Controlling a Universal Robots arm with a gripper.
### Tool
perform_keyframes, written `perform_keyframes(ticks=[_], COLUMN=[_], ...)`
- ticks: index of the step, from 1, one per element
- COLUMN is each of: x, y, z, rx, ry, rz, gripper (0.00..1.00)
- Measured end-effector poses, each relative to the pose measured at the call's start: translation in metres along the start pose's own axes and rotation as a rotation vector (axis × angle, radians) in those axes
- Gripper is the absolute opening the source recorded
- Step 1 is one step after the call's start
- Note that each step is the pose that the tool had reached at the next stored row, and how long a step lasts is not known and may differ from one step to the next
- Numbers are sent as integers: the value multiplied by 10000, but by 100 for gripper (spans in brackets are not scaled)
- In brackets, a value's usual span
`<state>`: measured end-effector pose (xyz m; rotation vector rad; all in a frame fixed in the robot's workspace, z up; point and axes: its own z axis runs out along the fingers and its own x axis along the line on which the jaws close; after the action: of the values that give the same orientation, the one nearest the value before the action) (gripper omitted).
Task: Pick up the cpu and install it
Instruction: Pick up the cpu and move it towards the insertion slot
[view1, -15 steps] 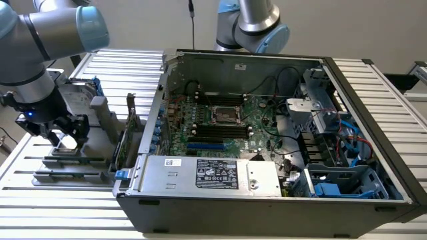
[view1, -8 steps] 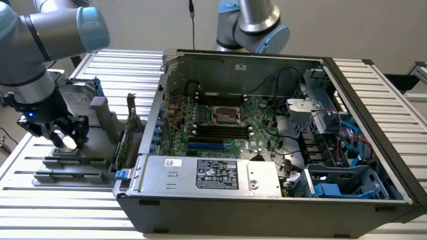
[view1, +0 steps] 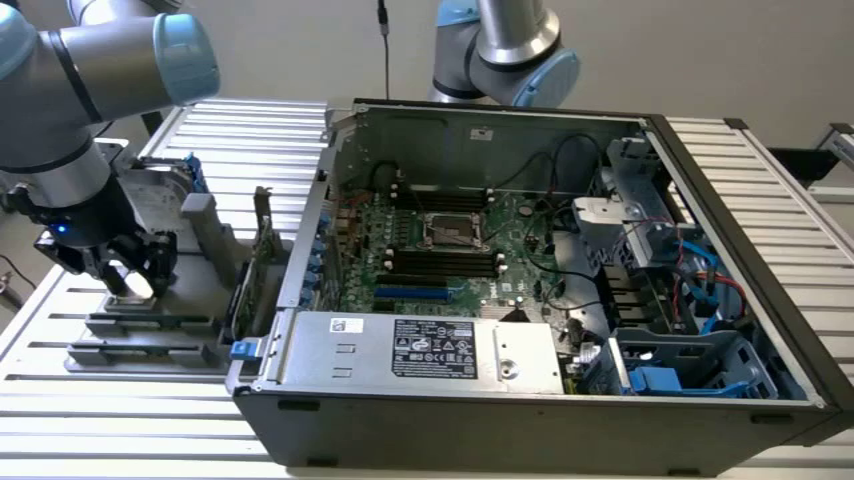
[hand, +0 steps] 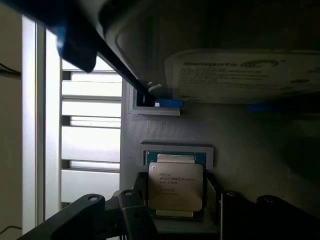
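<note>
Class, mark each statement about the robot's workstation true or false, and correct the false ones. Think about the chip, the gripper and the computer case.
1. The small flat square cpu with the silvery metal top lies in a grey holder outside the computer. True.
2. The gripper is reaching inside the grey metal computer case. False: it is over the cpu, to the exterior view's left of the case.
3. The square socket on the green motherboard has no silvery chip in it. True, as far as the exterior view shows.
4. The computer case is closed. False: its side is open and the motherboard is in plain sight.
</note>
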<state>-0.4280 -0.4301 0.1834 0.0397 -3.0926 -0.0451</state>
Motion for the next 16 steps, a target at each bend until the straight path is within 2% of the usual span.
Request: perform_keyframes(ticks=[8,11,16], x=[3,1,-23], y=[2,4,9], z=[-58,-147,-355], rx=[-21,-24,-24], ry=[17,41,68], rz=[0,0,0], gripper=[55,55,55])
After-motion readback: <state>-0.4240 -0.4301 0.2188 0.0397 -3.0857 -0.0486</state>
